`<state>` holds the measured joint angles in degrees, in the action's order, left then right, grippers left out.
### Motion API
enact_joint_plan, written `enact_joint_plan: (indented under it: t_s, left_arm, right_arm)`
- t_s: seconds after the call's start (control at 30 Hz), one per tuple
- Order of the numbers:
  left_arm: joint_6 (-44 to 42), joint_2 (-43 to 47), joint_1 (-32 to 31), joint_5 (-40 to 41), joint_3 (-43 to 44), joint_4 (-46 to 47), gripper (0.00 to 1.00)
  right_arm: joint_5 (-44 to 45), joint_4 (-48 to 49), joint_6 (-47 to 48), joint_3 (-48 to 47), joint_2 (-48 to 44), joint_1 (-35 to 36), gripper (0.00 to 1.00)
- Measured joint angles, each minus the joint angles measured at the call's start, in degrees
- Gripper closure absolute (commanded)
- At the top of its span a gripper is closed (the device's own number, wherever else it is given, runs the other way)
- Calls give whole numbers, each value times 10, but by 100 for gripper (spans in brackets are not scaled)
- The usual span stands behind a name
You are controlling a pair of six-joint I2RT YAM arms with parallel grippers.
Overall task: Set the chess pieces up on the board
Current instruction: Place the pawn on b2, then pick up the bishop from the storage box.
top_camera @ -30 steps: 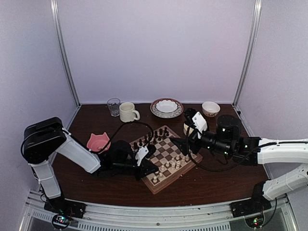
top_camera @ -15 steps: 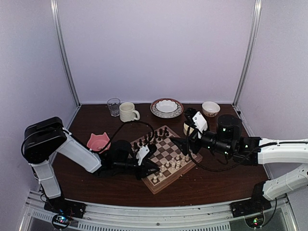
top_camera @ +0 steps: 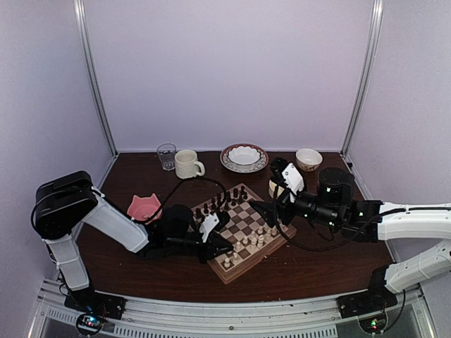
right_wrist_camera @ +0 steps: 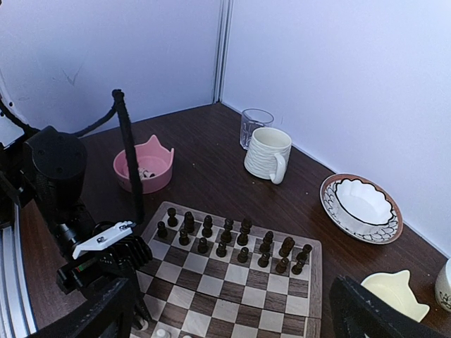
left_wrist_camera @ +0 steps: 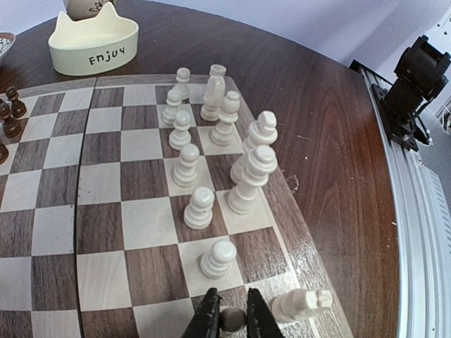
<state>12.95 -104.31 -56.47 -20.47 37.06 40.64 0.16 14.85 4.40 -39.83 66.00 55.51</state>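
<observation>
One board (top_camera: pixel 244 222), mug (top_camera: pixel 187 164), glass (top_camera: pixel 166 155) and dish (top_camera: pixel 225 160); two cat-eared bowls (right_wrist_camera: pixel 141 179) (right_wrist_camera: pixel 394 299); one round bowl (top_camera: pixel 309 159).

cream cat-eared bowl (left_wrist_camera: pixel 94 44), lettered "Enjoy"

Cream chess pieces (left_wrist_camera: pixel 187 165) upright along checkered wooden board (left_wrist_camera: pixel 106 232) edge
</observation>
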Motion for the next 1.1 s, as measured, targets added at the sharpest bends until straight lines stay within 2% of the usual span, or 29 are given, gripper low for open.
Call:
enact_joint_plan:
  t_s: [0.33, 0.67, 0.87, 1.0, 1.1]
  left_arm:
    - [0, 0, 0, -5, 2, -6, 83]
    - [0, 12, 0, 1, 2, -29, 69]
    - [-1, 90, 0, 27, 2, -78, 66]
    - [-2, 158, 0, 74, 9, -148, 65]
    - [-1, 212, 0, 138, 19, -223, 55]
  right_arm:
    - [0, 0, 2, 0, 0, 0, 0]
    - [0, 0, 4, 0, 0, 0, 0]
    - [-7, -1, 8, 0, 0, 0, 1]
    - [-12, -2, 13, 0, 0, 0, 1]
    - [-5, -3, 12, 0, 0, 0, 0]
